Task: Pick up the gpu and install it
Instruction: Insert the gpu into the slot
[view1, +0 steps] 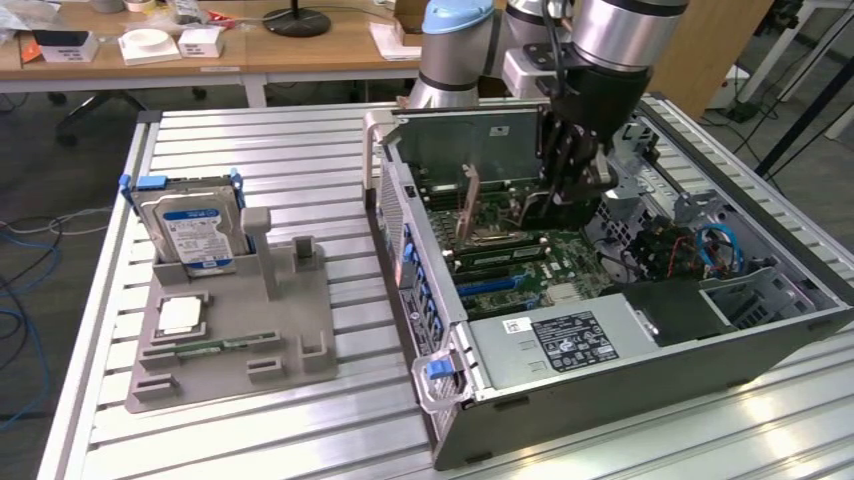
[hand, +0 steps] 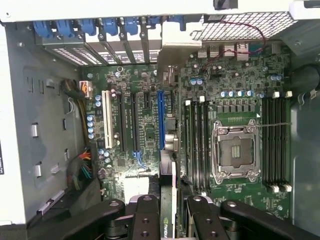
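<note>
My gripper (view1: 567, 185) hangs inside the open computer case (view1: 441, 400), above the motherboard (view1: 514, 250). In the wrist view the gripper (hand: 170, 222) is shut on the gpu (hand: 168, 210), a thin card seen edge-on between the two black fingers (hand: 146, 220). The card's edge lies roughly in line with the long blue expansion slot (hand: 161, 120) and is held above the board, apart from it. Black slots (hand: 135, 125) and a white slot (hand: 106, 125) run beside the blue one.
A grey fixture (view1: 287, 330) on the exterior view's left holds a silver hard drive (view1: 194, 230), a processor chip (view1: 180, 315) and a memory stick (view1: 214, 347). Inside the case are the processor socket (hand: 235, 150), the power supply (view1: 561, 340) and blue cables (view1: 721, 250).
</note>
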